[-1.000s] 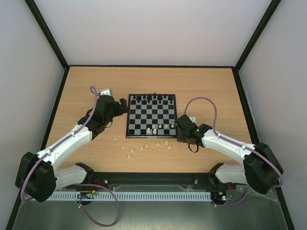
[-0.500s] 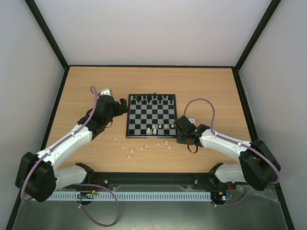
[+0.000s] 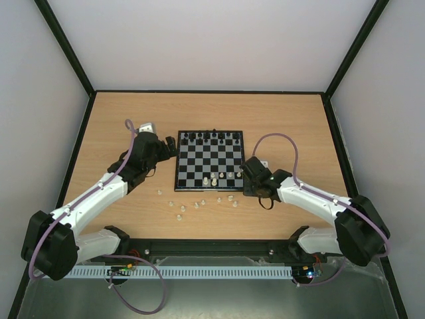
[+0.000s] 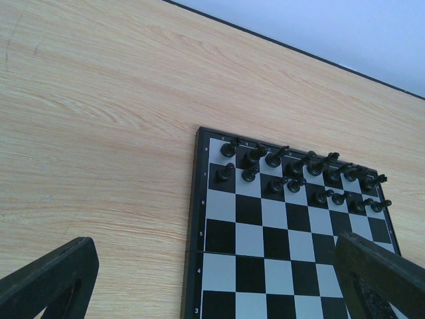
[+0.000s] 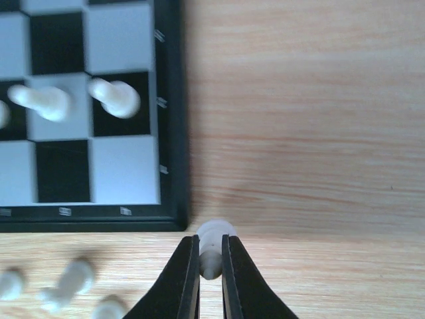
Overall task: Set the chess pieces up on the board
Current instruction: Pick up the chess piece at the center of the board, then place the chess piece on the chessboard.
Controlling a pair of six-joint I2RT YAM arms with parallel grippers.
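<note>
The right gripper (image 5: 210, 247) is clenched on one white chess piece (image 5: 215, 231) just off the near right corner of the board (image 5: 174, 100).

Step in hand: pick-up. The next move likely calls for lifting the piece, carrying it to a vacant near-row square and setting it upright.

The left gripper (image 4: 212, 279) stands released beside the board's far left corner.

Only the right wrist view shows the grasp. The top view adds the full scatter of loose chess pieces (image 3: 196, 203) on the table (image 3: 299, 119).

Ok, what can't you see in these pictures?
- Right wrist view: the right hand covers most of the white piece, so its kind is unclear.
- Same view: loose pieces bottom left are blurred.
- Top view: white chessmen too small to name.
- Left wrist view: the bottom edge cuts off the near part of the board.
</note>
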